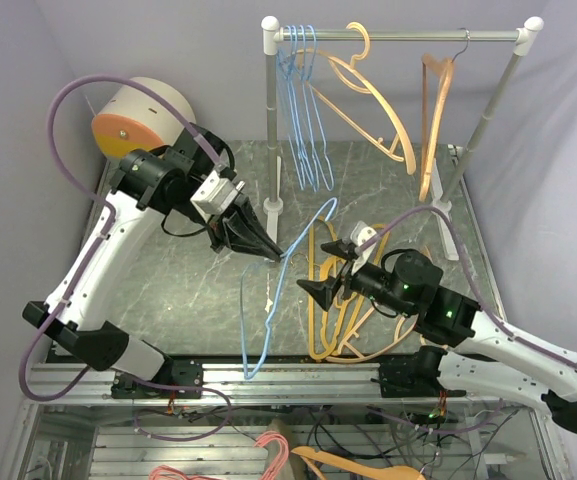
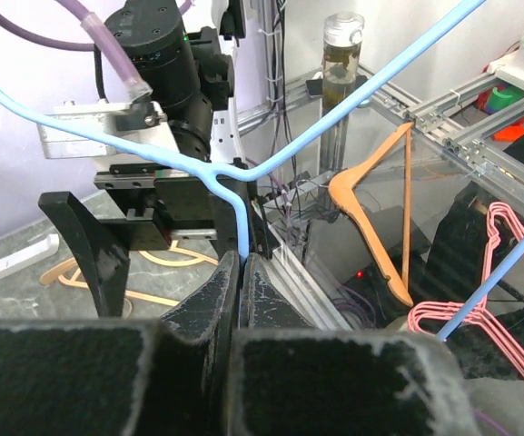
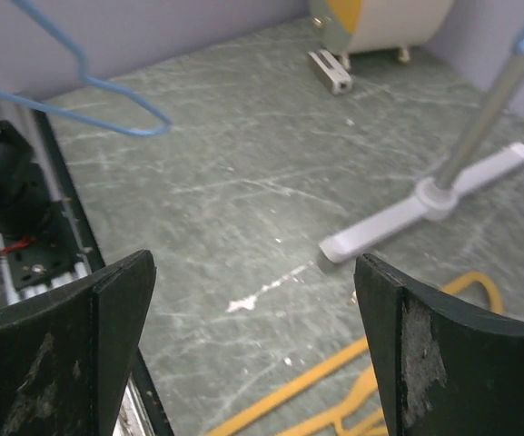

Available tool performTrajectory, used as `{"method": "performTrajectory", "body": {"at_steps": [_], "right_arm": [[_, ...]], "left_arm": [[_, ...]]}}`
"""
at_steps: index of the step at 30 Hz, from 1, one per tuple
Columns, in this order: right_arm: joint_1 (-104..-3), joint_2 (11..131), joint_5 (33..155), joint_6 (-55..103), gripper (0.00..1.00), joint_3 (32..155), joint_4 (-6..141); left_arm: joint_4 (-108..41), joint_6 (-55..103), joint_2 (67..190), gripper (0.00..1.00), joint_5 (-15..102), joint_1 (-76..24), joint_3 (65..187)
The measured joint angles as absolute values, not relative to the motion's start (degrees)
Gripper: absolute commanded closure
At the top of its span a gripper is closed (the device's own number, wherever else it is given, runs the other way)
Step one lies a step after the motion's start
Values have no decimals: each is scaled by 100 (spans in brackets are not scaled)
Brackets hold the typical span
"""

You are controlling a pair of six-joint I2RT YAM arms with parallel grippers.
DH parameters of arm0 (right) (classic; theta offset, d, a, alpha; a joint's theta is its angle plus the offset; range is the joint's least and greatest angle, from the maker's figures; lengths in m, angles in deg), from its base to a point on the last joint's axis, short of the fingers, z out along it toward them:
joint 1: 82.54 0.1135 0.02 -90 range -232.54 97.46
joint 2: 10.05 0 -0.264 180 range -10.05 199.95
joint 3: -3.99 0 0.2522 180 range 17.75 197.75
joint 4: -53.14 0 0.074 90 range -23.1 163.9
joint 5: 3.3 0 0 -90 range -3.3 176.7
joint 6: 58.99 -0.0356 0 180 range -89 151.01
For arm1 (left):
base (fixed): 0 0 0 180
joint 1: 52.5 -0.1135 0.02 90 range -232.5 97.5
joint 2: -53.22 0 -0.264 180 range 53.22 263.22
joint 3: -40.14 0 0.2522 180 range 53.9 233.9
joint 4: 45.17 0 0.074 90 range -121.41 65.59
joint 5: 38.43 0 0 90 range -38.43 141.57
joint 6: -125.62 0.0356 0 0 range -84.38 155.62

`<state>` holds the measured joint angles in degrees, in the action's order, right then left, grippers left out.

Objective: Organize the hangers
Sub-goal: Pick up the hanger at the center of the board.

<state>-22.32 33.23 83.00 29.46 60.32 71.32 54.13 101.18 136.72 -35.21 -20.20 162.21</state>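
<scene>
The light-blue wire hanger (image 2: 242,222) is off the rack and in the air over the middle of the table, pinched at its neck by the left gripper (image 2: 241,268), whose jaws are closed tight on the thin wire. One of its shoulder corners points toward the back, and its long body trails toward the near edge, crossing over the aluminium frame rail (image 1: 298,372). The main risk is that such a narrow wire, held at one point, swivels or slips in the jaws as the arm lifts, so the hook arrives at the wrong angle. The trailing end could also snag on the frame rail. The right gripper (image 1: 324,272) stands just beside the hanger with its jaws spread wide and nothing between them, so a careless move by either arm could knock the wire. Below the right gripper, several orange hangers (image 1: 314,325) lie in a loose pile on the green marbled table (image 1: 168,290). At the back, the rack bar (image 1: 398,36) already carries a bunch of blue wire hangers (image 1: 303,120) at its left end and tan hangers (image 1: 373,100) farther right. The left post and its white foot (image 1: 273,207) stand between the held hanger and the bar. A cream-and-orange drum (image 1: 143,115) sits at the back left. Pink hangers (image 2: 498,263) lie below the table front.
</scene>
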Motion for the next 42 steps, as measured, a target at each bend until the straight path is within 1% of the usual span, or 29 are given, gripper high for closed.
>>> {"method": "performTrajectory", "body": {"at_steps": [2, 7, 12, 15, 19, 23, 25, 32, 34, 41, 42], "right_arm": [[-2232, 3409, 8586, 2953, 10, 5979, 6868], [-2232, 3463, 9367, 3217, 4, 5894, 6116], [-2267, 3439, 10243, 3696, 4, 5103, 4938], [-2494, 3850, 10914, 3836, 6, 4887, 4398], [-3123, 4698, 11841, 3722, 5, 4749, 3251], [-3412, 5216, 12352, 3607, 5, 4753, 2464], [-3495, 5371, 12632, 3563, 8, 4788, 2151], [-3639, 5857, 13937, 3486, 11, 5564, 2046], [-3641, 5972, 14166, 3488, 14, 5678, 2018], [-3648, 6643, 14851, 3268, 44, 5831, 1749], [-3646, 6718, 14927, 3222, 46, 5844, 1719]], "left_arm": [[5410, 10188, 13762, 93, -3545, -1966, 16245], [5406, 10310, 14170, 93, -3561, -1719, 16320], [5406, 10315, 14400, 93, -3561, -1522, 16512], [5408, 10310, 14411, 93, -3565, -1406, 16650], [5406, 10275, 14411, 93, -3572, -1316, 16781], [5408, 10271, 14411, 93, -3572, -1305, 16772], [5408, 10271, 14411, 93, -3572, -1301, 16759], [5415, 10266, 14411, 93, -3572, -1290, 16702], [5415, 10266, 14422, 93, -3572, -1266, 16702], [5415, 10264, 14551, 93, -3574, -1187, 16702], [5415, 10262, 14570, 93, -3572, -1187, 16704]]}}
